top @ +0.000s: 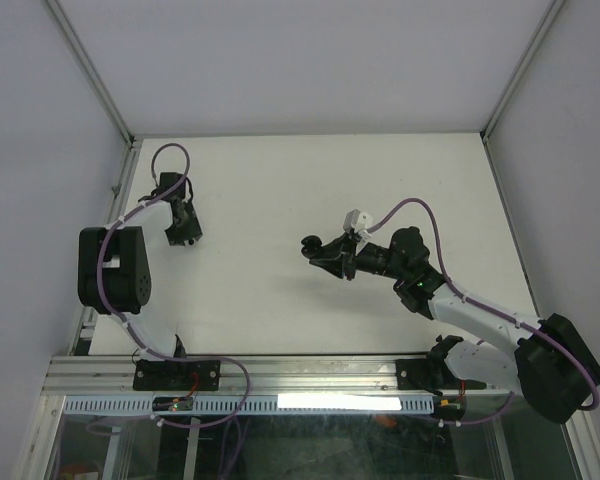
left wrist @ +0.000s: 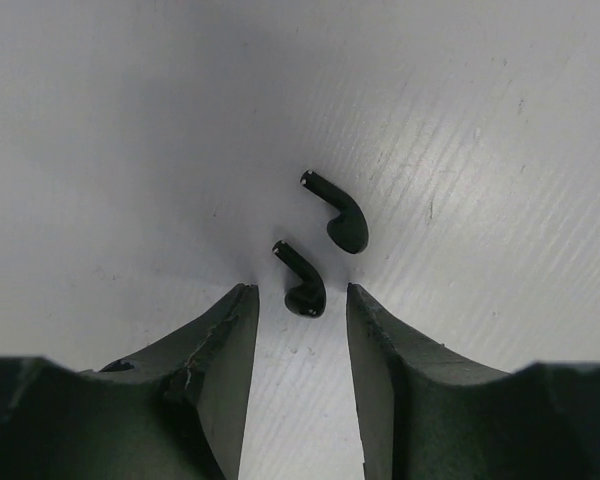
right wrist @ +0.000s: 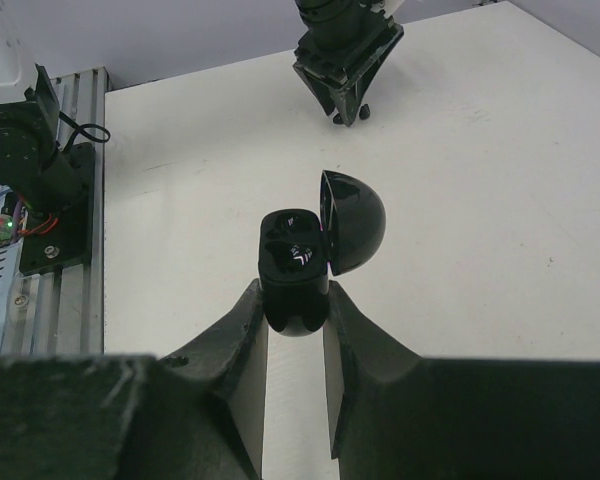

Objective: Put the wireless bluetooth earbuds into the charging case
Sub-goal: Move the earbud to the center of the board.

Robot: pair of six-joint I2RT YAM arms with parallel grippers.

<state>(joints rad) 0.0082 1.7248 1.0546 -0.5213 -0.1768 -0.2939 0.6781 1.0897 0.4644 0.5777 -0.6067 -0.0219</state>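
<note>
Two black stemmed earbuds lie on the white table in the left wrist view, one [left wrist: 307,284] just at my fingertips, the other [left wrist: 342,215] a little beyond it. My left gripper [left wrist: 298,292] is open and low over them; it also shows in the top view [top: 183,228], where one earbud shows at its fingertips. My right gripper [right wrist: 293,295] is shut on the black charging case [right wrist: 293,268], whose rounded lid [right wrist: 354,222] stands open to the right, showing two empty sockets. In the top view the right gripper [top: 325,255] holds the case [top: 311,243] at mid-table.
The table [top: 310,180] is bare white, walled at the back and both sides. An aluminium rail [top: 280,375] with the arm bases runs along the near edge. The left arm's base [right wrist: 40,170] and the left gripper [right wrist: 345,55] show in the right wrist view.
</note>
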